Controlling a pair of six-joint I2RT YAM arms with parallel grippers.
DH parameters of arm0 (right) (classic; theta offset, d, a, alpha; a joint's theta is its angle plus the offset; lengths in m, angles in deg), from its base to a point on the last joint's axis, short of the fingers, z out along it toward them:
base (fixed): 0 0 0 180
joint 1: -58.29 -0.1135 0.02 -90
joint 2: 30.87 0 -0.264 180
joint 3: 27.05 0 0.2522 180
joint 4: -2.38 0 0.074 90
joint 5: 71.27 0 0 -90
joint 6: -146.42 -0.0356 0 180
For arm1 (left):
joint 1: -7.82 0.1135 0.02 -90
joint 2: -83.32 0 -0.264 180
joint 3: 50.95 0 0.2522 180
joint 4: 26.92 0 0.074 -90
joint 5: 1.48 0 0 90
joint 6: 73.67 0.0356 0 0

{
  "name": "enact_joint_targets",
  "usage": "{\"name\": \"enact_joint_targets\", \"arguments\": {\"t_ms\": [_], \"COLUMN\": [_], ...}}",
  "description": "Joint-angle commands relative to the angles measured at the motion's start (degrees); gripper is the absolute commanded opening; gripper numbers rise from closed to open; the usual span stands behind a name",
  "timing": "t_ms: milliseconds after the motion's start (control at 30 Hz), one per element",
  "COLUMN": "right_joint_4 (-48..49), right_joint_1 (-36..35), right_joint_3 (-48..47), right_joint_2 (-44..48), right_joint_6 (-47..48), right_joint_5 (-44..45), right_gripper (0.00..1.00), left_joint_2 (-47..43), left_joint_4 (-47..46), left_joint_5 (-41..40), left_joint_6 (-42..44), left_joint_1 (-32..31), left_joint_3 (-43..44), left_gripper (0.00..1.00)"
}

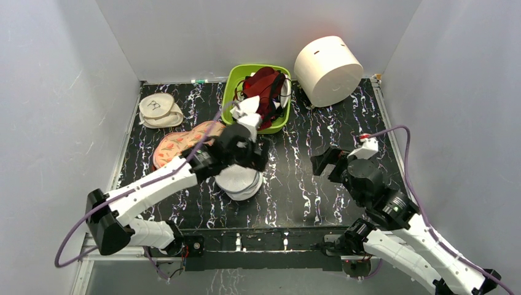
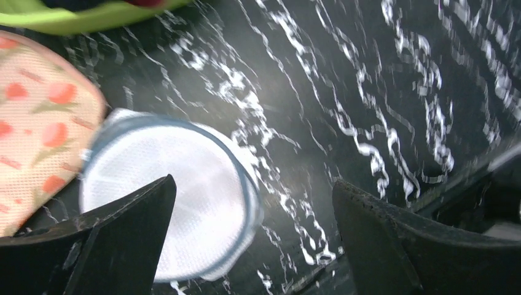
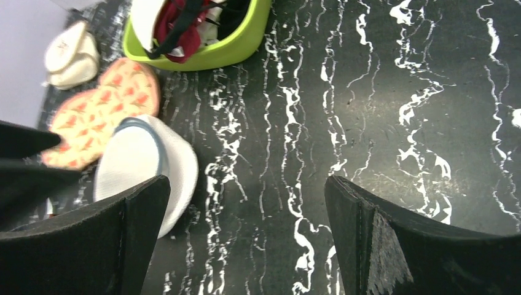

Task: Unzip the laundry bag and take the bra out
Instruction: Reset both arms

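Observation:
The laundry bag (image 1: 241, 182), a squat white mesh drum with a grey-blue zip rim, lies mid-table. It also shows in the left wrist view (image 2: 178, 203) and the right wrist view (image 3: 138, 166). Its lid looks shut and no dark red shows through the mesh. A dark red garment with thin dark straps, seemingly the bra (image 1: 264, 86), lies in the green basket (image 1: 233, 83) and shows in the right wrist view (image 3: 178, 27). My left gripper (image 1: 249, 161) is open and empty just above the bag's far-right edge (image 2: 252, 182). My right gripper (image 1: 324, 162) is open and empty to the bag's right (image 3: 246, 181).
A big solid white cylinder (image 1: 327, 69) stands at the back right. A flat peach floral pouch (image 1: 178, 144) lies against the bag's left side. A cream round pouch (image 1: 160, 110) lies at the back left. White walls enclose three sides.

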Motion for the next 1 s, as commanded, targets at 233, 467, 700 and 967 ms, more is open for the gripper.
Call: {"name": "enact_joint_targets", "arguments": {"t_ms": [233, 467, 700, 967], "right_joint_4": [14.71, 13.41, 15.58, 16.87], "right_joint_1": [10.60, 40.31, 41.09, 40.16], "right_joint_3": [-16.28, -28.00, -32.58, -37.66], "right_joint_2": [-29.04, -39.30, -29.25, -19.57], "right_joint_6": [20.09, 21.65, 28.97, 32.93], "right_joint_5": [2.92, -22.39, -21.62, -25.59], "right_gripper": [0.98, 0.98, 0.98, 0.98], "left_joint_2": [-4.57, -3.18, -7.15, -13.50], "left_joint_4": [-5.75, -2.92, -1.19, -3.96], "left_joint_5": [19.12, 18.38, 14.48, 11.89], "left_joint_6": [3.05, 4.97, 9.15, 19.64], "left_joint_1": [39.50, 56.54, 56.96, 43.30], "left_joint_3": [11.26, 23.11, 30.63, 31.41], "left_gripper": [0.98, 0.98, 0.98, 0.98]}}
